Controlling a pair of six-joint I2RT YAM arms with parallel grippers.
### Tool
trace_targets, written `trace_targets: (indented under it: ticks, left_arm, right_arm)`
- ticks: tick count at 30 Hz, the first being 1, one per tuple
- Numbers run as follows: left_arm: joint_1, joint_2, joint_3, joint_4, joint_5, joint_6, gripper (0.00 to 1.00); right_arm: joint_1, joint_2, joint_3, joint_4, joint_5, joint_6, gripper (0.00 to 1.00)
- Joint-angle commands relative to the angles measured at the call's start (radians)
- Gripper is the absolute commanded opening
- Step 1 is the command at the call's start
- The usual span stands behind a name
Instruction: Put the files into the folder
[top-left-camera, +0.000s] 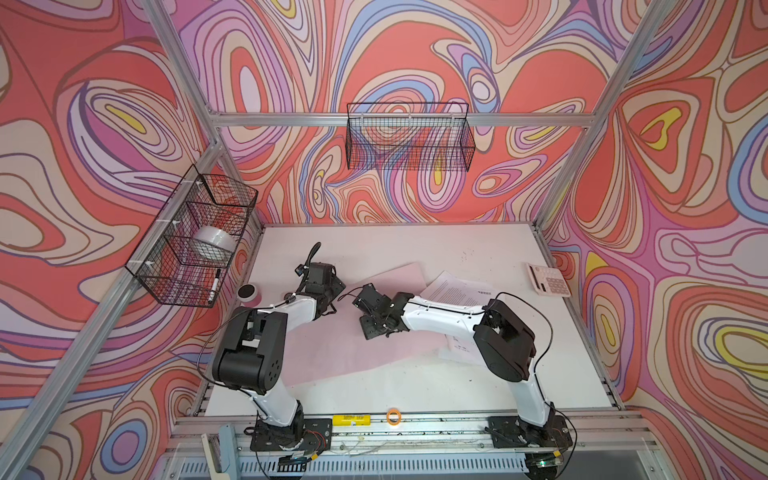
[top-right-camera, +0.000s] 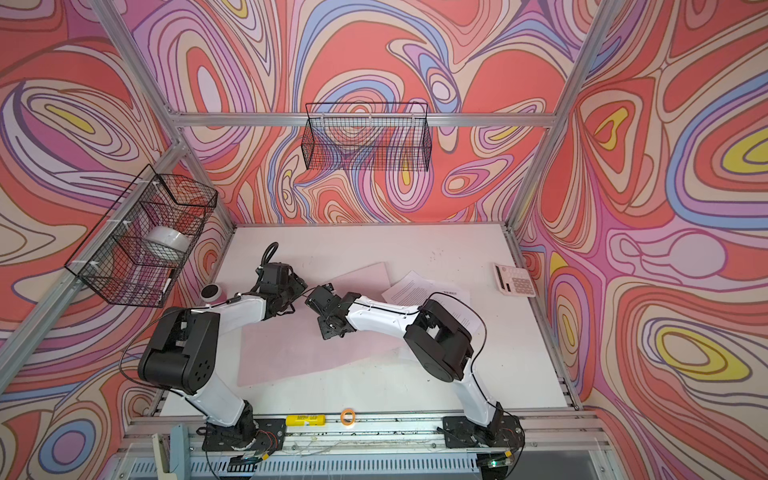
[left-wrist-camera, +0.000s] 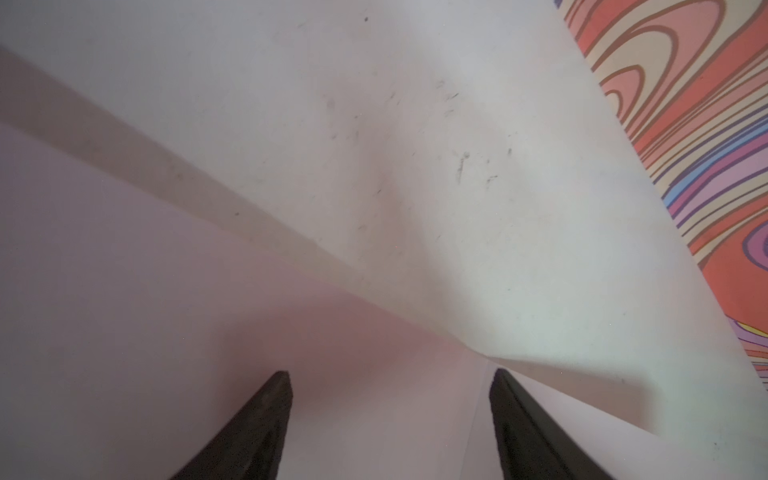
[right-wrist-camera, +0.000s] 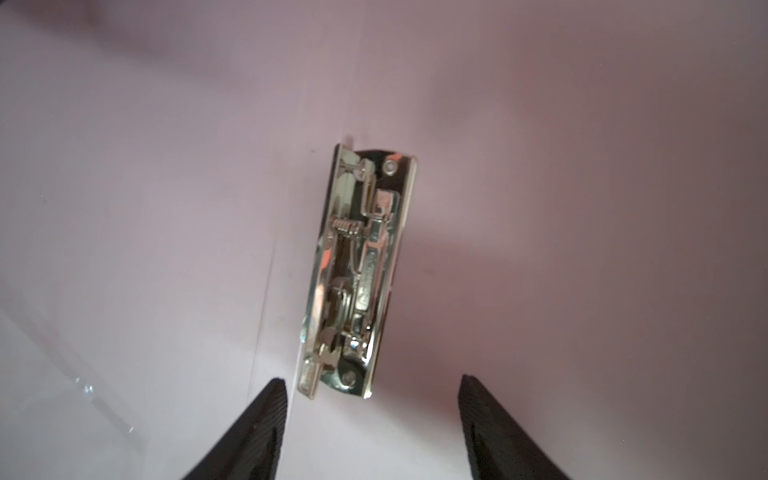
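Folder (top-left-camera: 353, 353) lies open mid-frame, files (top-left-camera: 457, 289) at its right edge; left gripper (left-wrist-camera: 390, 374) and right gripper (right-wrist-camera: 372, 378) hover empty, jaws apart, the right over the clip (right-wrist-camera: 357, 270), probably to open it.

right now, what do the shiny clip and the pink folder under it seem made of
Shiny clip: polished metal, likely plated steel; mirror reflections, coil spring, rivets. Pale-pink flat folder: probably thin plastic, smooth and matte; a crisp fold line runs beside the clip.
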Motion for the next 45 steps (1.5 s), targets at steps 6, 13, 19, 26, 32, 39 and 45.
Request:
trace_targets:
  ticks: [6,13,19,26,32,39,45]
  left_arm:
    - [0.033,0.026,0.069,0.011,0.044,0.024,0.75]
    - [0.083,-0.058,0.053,0.021,0.072,-0.009,0.75]
    - [0.092,-0.150,0.047,-0.008,0.049,-0.013,0.75]
    - [0.092,-0.225,0.036,-0.037,0.046,0.002,0.75]
    - [0.092,-0.263,0.012,-0.041,0.052,0.001,0.75]
    - [0.092,-0.295,-0.007,-0.056,0.055,0.009,0.75]
    - [0.092,-0.300,-0.019,-0.048,0.075,0.015,0.75]
  right_arm:
    - [0.005,0.095,0.104,-0.074,0.074,0.016,0.68]
    - [0.005,0.168,0.178,-0.106,0.096,0.028,0.62]
    - [0.005,0.194,0.230,-0.150,0.157,0.103,0.45]
    - [-0.010,0.263,0.336,-0.219,0.173,0.160,0.35]
    - [-0.063,0.304,0.367,-0.200,0.165,0.232,0.18]
    - [-0.111,0.313,0.396,-0.160,0.162,0.231,0.13]
    - [-0.126,0.324,0.412,-0.119,0.127,0.175,0.15]
